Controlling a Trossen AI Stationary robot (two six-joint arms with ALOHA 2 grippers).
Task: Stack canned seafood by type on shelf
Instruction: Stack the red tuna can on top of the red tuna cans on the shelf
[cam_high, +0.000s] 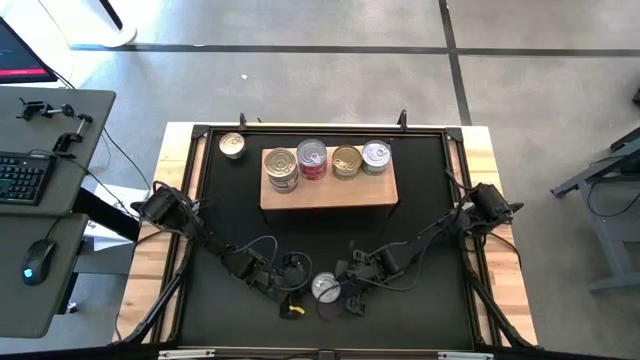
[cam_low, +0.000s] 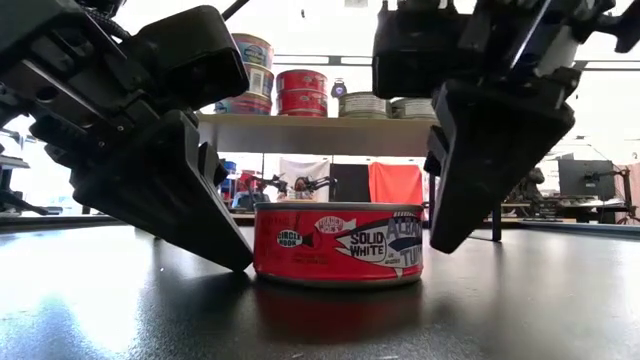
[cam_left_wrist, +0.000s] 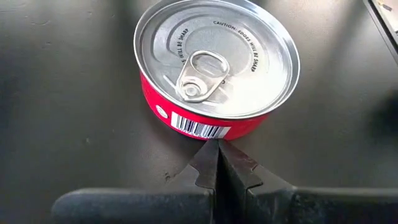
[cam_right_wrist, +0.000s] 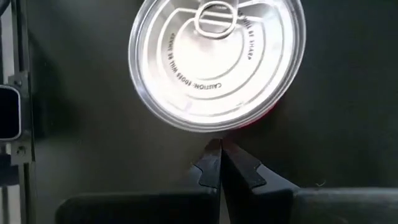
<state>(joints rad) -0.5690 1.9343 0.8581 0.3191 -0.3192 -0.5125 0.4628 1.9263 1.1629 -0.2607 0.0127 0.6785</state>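
Note:
A red tuna tin (cam_high: 325, 287) with a silver pull-tab lid (cam_left_wrist: 217, 59) stands on its base on the black table near the near edge. It sits between my two shut grippers. My left gripper (cam_left_wrist: 219, 144) points at the tin's left side (cam_low: 270, 245). My right gripper (cam_right_wrist: 219, 144) points at its right side. The shelf (cam_high: 328, 192) lies farther back. It carries a row of tins: a tall stack (cam_high: 282, 168), a red stack (cam_high: 312, 158), a gold-lidded tin (cam_high: 346, 162) and a silver one (cam_high: 376, 156). My left gripper has its shut tips (cam_low: 240, 262) slanting down at the foot of the tin's barcode side (cam_left_wrist: 199, 129); I cannot tell whether they touch it. My right gripper has its shut tips (cam_low: 438, 240) slanting down beside the tin's opposite wall (cam_low: 415, 250); I cannot tell whether they touch it.
One loose gold-lidded tin (cam_high: 232, 146) stands on the table left of the shelf near the far edge. A small yellow piece (cam_high: 292, 310) lies by the near edge. Pale wooden strips (cam_high: 492, 200) border the black table top. Bare black surface lies between the shelf and the grippers.

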